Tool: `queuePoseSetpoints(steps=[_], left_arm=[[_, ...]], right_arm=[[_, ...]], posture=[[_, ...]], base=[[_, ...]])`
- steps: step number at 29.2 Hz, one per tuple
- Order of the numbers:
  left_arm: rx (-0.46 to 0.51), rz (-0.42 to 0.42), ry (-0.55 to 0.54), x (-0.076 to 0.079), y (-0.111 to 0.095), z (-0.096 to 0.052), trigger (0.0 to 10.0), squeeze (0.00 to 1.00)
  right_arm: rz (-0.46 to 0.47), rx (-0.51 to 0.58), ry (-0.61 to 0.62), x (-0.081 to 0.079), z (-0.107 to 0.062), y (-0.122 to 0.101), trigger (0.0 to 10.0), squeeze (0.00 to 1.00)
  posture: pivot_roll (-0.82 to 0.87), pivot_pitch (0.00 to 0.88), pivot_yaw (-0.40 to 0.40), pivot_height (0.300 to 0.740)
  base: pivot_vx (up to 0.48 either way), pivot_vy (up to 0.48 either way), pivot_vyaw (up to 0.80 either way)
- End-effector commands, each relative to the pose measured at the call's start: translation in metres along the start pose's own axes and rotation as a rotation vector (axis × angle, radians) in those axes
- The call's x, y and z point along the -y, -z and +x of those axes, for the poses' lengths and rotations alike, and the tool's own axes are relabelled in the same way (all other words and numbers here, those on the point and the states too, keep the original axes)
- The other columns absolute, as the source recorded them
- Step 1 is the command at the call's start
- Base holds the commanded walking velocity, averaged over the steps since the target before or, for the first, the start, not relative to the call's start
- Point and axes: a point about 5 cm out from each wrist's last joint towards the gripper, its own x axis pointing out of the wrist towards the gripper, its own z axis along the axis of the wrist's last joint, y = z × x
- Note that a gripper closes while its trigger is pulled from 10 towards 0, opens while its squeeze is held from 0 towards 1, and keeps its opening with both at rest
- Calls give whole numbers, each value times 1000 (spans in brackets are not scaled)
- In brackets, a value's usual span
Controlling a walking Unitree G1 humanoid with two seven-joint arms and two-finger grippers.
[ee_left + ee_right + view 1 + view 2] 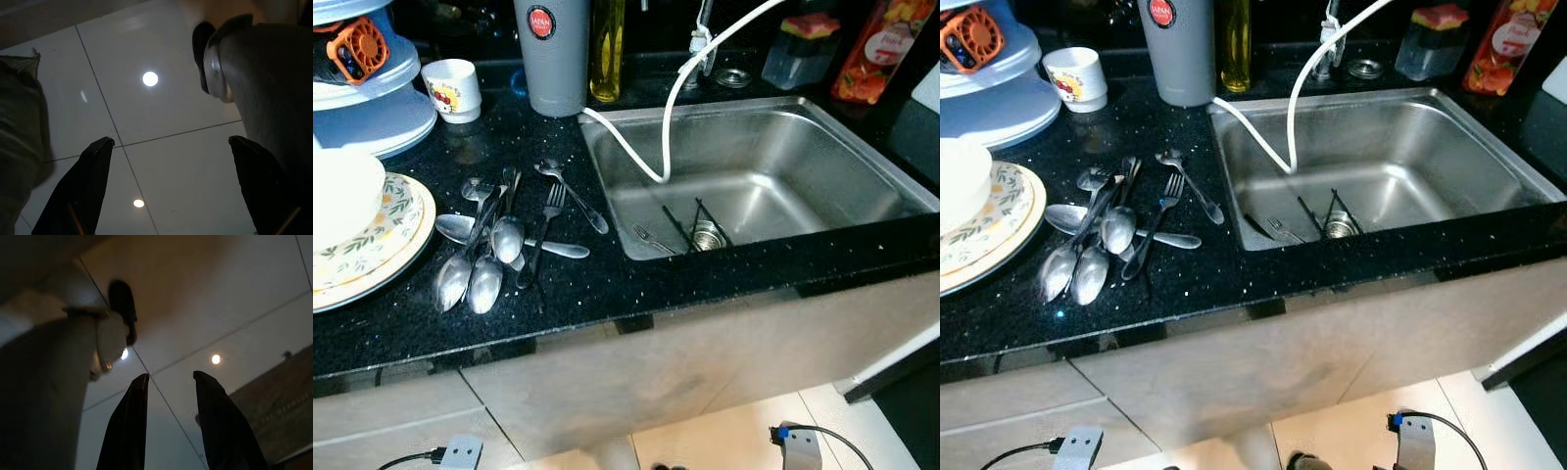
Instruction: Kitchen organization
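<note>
Fingers of the left gripper stand spread wide, two matte black tapered blades hanging over glossy pale floor tiles crossed by thin grout lines. Those of the right gripper are also parted, more narrowly, dark and smooth above the same shiny tiling; both hold nothing.

Up on the speckled black stone countertop, a loose heap of polished steel cutlery lies just left of the sink: several spoons with rounded mirror-bright bowls pointing toward the counter's front edge, a fork with slim tines laid across them, handles overlapping in a fan. To the pile's left sits a stack of round plates with a leafy printed rim, carrying a plain white bowl. Behind it stand a small white ceramic cup with a printed motif, a tall grey cylindrical flask and a bottle of yellow oil.

The rectangular brushed stainless sink has rounded corners. A white flexible hose curves down into its basin, where another fork and a dark wire rack rest near the round drain.
</note>
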Motion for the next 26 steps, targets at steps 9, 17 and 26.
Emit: queuePoseSetpoints(steps=[9,17,26], left_arm=[[-55,22,15,2,18,-1,10000,0],[-34,14,5,-3,12,-1,10000,0],[-23,6,-2,-7,10,-2,10000,0]], right_arm=[[14,-28,1,-1,-1,11,10000,0],[6,-30,-20,-9,0,10,10000,0],[-8,-25,-33,-12,1,7,10000,0]], posture=[[-17,90,-12,740],[-5,83,-18,740],[-3,81,-25,740]], base=[[-309,0,0],[-309,0,0],[-307,0,0]])
